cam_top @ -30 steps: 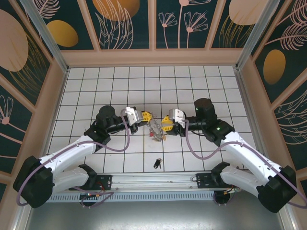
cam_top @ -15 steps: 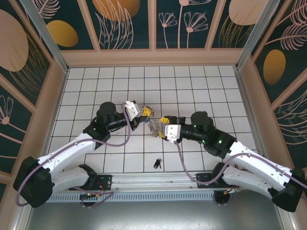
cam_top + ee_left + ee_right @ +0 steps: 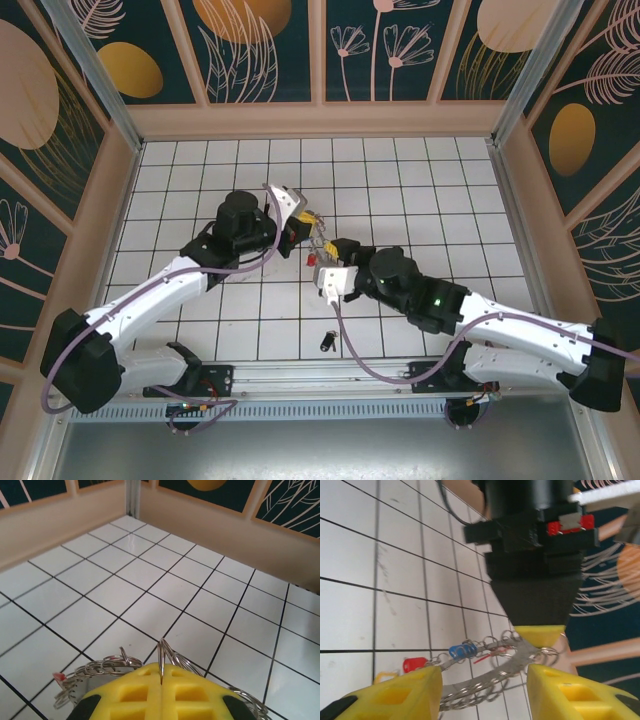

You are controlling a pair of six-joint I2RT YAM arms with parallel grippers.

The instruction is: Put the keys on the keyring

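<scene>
Clamping keyring (image 3: 520,656) rim, left pincer (image 3: 161,674) pinched tight, right pincer (image 3: 483,681) parted astride it, tiles (image 3: 165,590) reaching walls (image 3: 210,520).

White tiled floor (image 3: 420,180), dark floral wall panels (image 3: 265,50), metal rail (image 3: 330,375) along near edge

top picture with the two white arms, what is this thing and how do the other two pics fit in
Two robot arms are bolted to a tiled table, filmed from above. The other pictures come from a camera on each wrist, looking past its yellow fingers. The left gripper is shut, pinching the keyring. The right gripper is open, facing that ring. A red key and a blue key seem to be on it; a black key lies alone on the tiles.
</scene>
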